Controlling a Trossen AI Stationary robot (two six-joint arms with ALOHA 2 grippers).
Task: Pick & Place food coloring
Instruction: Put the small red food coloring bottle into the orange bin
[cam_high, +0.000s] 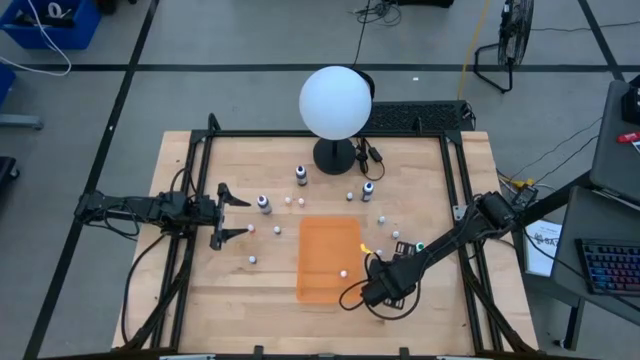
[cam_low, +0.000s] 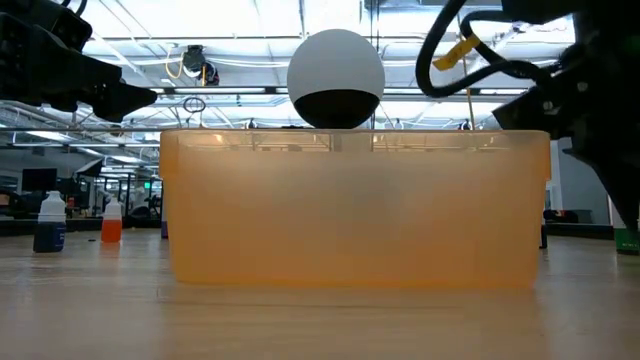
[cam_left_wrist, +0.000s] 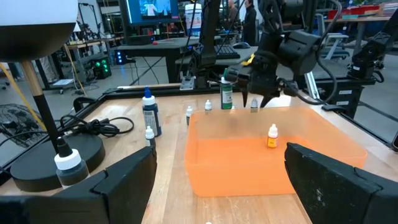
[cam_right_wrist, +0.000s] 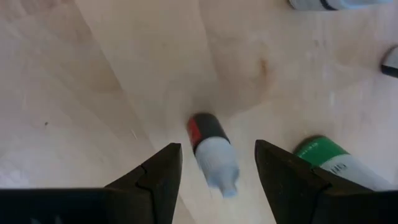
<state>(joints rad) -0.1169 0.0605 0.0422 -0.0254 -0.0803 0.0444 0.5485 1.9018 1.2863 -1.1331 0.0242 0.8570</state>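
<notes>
Food coloring bottles stand scattered on the wooden table: dark ones with white tops (cam_high: 264, 204) (cam_high: 301, 175) and tiny whitish ones (cam_high: 252, 258). One tiny bottle (cam_left_wrist: 272, 135) stands inside the orange bin (cam_high: 328, 290). My right gripper (cam_high: 372, 262) hovers by the bin's right side, open and pointing down. In the right wrist view a small whitish bottle with a red and black band (cam_right_wrist: 211, 149) stands upright on the table between the open fingers (cam_right_wrist: 217, 148), touching neither. A green-labelled bottle (cam_right_wrist: 336, 163) stands beside it. My left gripper (cam_high: 243, 215) waits open left of the bin.
A big white globe lamp (cam_high: 335, 102) on a black base (cam_high: 334, 157) stands at the far middle of the table, its cable (cam_left_wrist: 93, 127) coiled nearby. A blue-topped bottle (cam_left_wrist: 149, 112) and a green one (cam_left_wrist: 227, 93) stand beyond the bin. A black frame (cam_high: 455, 190) borders the table.
</notes>
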